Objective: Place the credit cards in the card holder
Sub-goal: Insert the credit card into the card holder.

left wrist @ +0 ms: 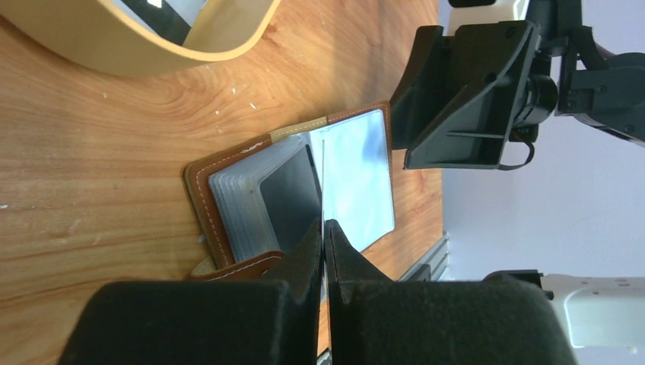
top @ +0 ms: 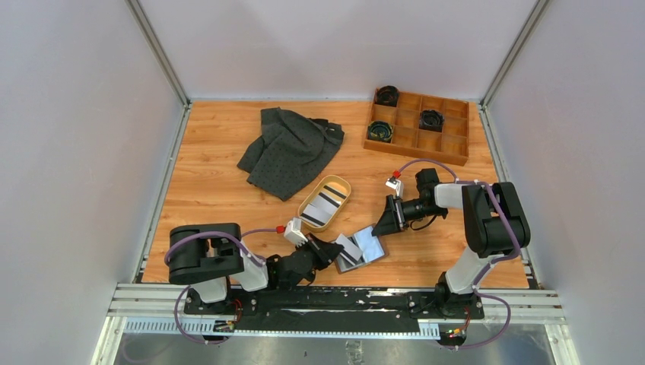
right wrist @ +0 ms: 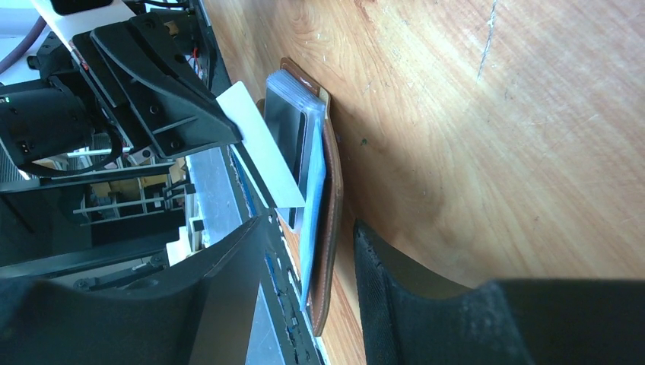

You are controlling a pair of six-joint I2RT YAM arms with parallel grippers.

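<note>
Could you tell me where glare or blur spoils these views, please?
Top view: glare whitens the open card holder sleeve. Left wrist: that sleeve washes out; left fingers blur dark. Right wrist: right fingers soft, credit card bleached, table sharp.

Top external: fixed, high above and behind the arm bases (top: 205, 298), tilted down and forward; distant, takes in the whole wooden surface (top: 220, 198). Left wrist: low and close, rolled sideways, looks past the left pincer (left wrist: 325, 228) across the card holder (left wrist: 243, 198) at the right pincer (left wrist: 403, 133). Right wrist: equally low, close and rolled, faces back the opposite way. Shared: card holder in all three; each wrist view catches the other pincer
</note>
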